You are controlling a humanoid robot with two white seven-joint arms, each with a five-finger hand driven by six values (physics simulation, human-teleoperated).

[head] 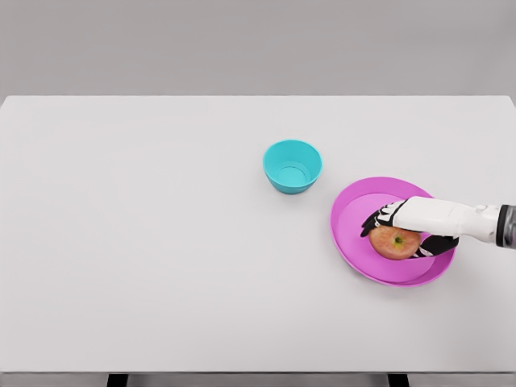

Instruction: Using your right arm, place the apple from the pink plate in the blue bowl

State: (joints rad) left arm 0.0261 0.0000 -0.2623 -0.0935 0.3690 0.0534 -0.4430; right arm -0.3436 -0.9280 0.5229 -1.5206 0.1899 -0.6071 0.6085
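Observation:
A red-yellow apple (394,244) lies on the pink plate (351,211) at the right of the white table. My right hand (398,235) reaches in from the right edge and sits over the apple. Its dark fingers (376,220) curl around the apple's far left side, and the thumb wraps the near right side, so the hand is shut on the apple. The fruit still rests on the plate. The blue bowl (292,166) stands empty and upright, up and to the left of the plate with a small gap between them. My left arm does not show.
The white table (161,242) spans the view, its front edge near the bottom of the picture. A grey wall stands behind the far edge.

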